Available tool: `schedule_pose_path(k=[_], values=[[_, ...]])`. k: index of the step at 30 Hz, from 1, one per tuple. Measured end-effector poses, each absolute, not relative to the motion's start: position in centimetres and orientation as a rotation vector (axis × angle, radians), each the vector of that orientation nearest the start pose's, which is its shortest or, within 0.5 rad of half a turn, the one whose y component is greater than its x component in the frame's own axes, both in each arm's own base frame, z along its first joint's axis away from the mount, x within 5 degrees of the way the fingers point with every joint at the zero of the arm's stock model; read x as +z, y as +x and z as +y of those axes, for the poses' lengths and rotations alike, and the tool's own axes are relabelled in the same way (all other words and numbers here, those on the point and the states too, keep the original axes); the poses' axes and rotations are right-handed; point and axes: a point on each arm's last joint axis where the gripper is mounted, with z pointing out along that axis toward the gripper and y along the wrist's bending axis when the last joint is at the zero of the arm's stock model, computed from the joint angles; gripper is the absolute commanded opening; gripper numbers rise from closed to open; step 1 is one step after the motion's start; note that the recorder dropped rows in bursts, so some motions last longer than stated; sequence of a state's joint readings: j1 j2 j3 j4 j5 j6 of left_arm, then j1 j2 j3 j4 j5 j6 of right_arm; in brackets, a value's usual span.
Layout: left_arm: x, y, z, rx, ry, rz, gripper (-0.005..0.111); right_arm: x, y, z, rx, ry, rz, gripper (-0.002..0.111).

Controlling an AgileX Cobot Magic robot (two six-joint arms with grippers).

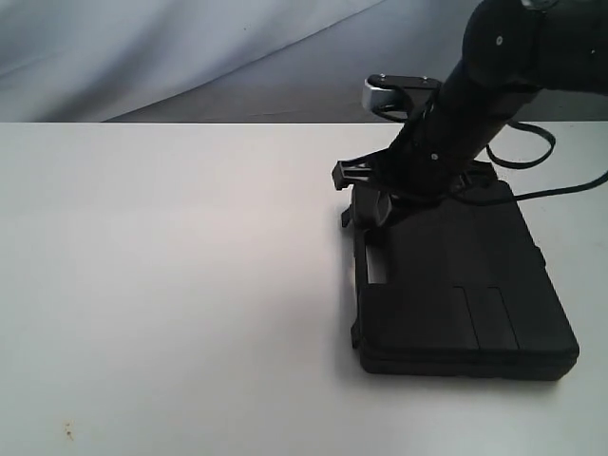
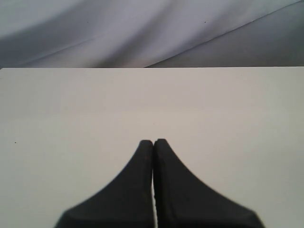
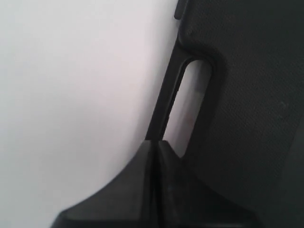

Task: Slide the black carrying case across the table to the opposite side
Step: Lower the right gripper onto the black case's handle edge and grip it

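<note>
plain white tabletop [image 1: 171, 285], grey draped backdrop [image 1: 142, 47] past far edge, black case [image 1: 456, 294] flat at right, left jaws closed, right jaws closed above its handle [image 3: 165, 99]

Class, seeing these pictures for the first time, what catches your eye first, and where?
The black carrying case lies flat on the right of the white table. The right gripper, shut, points at its handle. The left gripper, also shut, hangs over white tabletop.

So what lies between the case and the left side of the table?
Only bare table with tiny specks left of the case; the exterior view shows this.
</note>
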State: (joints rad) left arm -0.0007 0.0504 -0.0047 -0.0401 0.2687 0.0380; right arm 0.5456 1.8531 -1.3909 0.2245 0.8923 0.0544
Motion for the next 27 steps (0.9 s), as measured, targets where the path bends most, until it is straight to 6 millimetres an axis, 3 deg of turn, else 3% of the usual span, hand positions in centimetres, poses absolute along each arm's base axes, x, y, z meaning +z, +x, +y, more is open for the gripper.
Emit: schedule_pose_path(k=[6,9,12,18,24,27], values=[[18.8,5.8,-0.1,-0.01,0.008,1.798,0.0,20.9,33.1,22.3,0.475,-0.466,2.81,0.004],[18.8,5.8,-0.1,-0.01,0.008,1.798,0.0,20.5,33.3,22.8,0.534,-0.447,2.795,0.024],[18.8,5.8,-0.1,-0.01,0.008,1.798,0.0,19.1,33.6,23.0,0.528,-0.448,2.823,0.037],[18.8,5.8,-0.1,-0.01,0.008,1.798,0.0,16.3,33.4,24.0,0.485,-0.435,2.896,0.036],[18.8,5.8,-0.1,-0.01,0.008,1.798,0.0,16.0,33.0,24.6,0.321,-0.448,2.882,0.036],[18.8,5.8,-0.1,-0.01,0.008,1.798,0.0,16.8,33.3,25.1,0.312,-0.433,2.866,0.036]])
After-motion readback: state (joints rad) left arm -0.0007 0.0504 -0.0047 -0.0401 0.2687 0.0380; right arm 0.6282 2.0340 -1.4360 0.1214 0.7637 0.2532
